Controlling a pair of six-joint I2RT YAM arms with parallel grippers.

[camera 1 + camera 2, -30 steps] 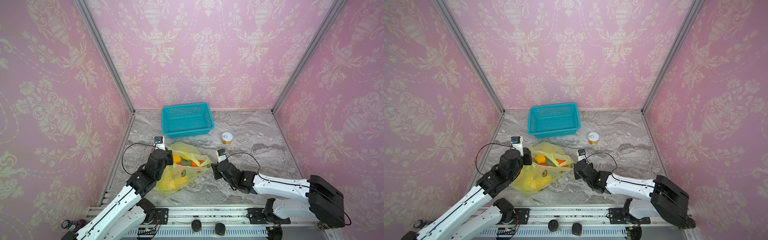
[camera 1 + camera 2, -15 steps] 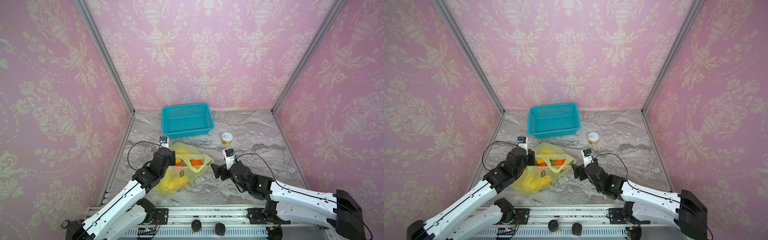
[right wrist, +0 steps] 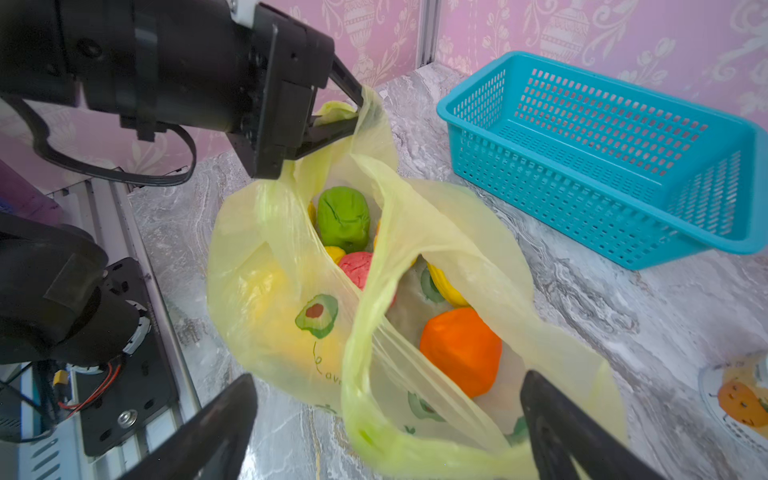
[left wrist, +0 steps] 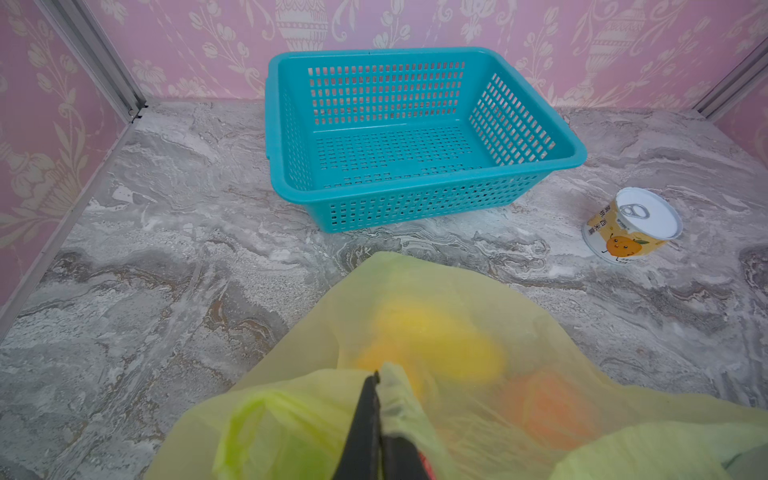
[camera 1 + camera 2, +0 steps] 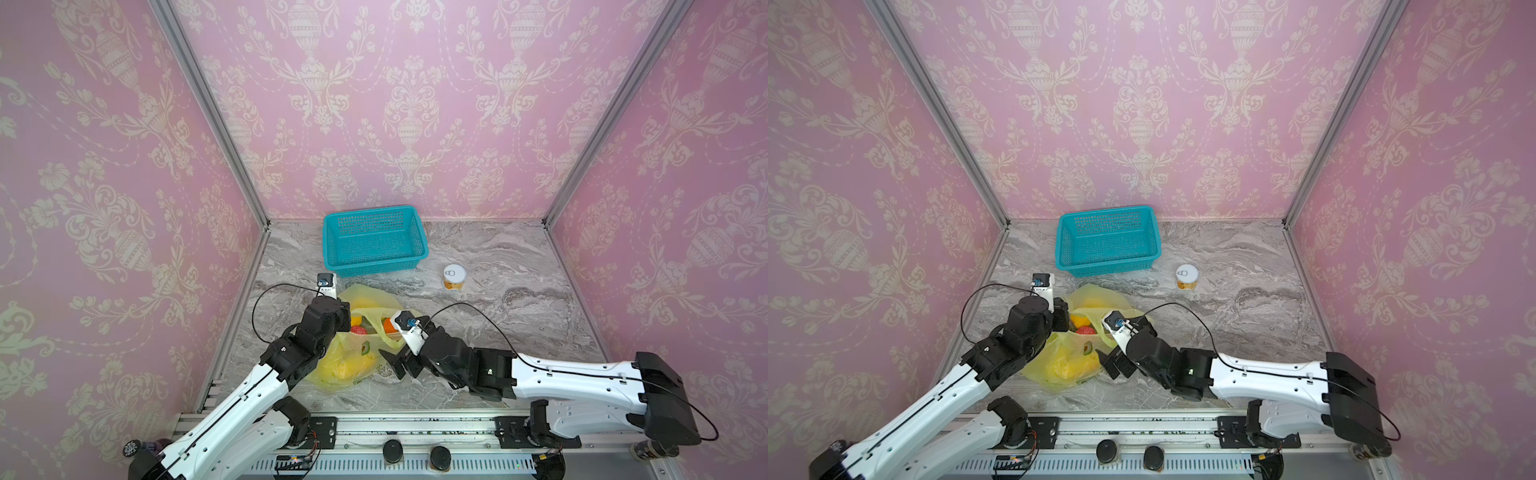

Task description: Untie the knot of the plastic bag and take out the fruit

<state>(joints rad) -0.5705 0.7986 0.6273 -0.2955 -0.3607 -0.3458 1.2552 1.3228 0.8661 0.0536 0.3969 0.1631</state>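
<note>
Your left gripper point(image 3: 359, 110) is pressed together on a fold of the plastic bag point(image 3: 270, 299) at its rim and holds that edge up, while your right gripper point(image 3: 388, 384) is spread wide and empty, just short of the bag's mouth. No knot shows between the handles, so the untying looks done and the fruit is what remains. The main risk is the loose handle strip point(image 3: 365, 257) that crosses the mouth straight ahead of the right gripper. If you drive in on that line, a finger will likely snag it or pinch film together with the fruit, and the whole bag will drag. The film in the left gripper is thin and slippery; should it slide out, the mouth will probably collapse over the fruit. Raising the left gripper further could tip the bag and send the round pieces rolling across the table point(image 4: 166, 249). The bag slumps on the table below the left gripper, its mouth facing up and towards the right gripper. Its long opening runs from the left gripper's pinch towards the gap between the right gripper's fingers. The orange fruit point(image 3: 461, 349) lies nearest the right gripper; the pink-red fruit point(image 3: 357, 266) and the green fruit point(image 3: 344, 218) sit deeper, closer to the left gripper.
</note>
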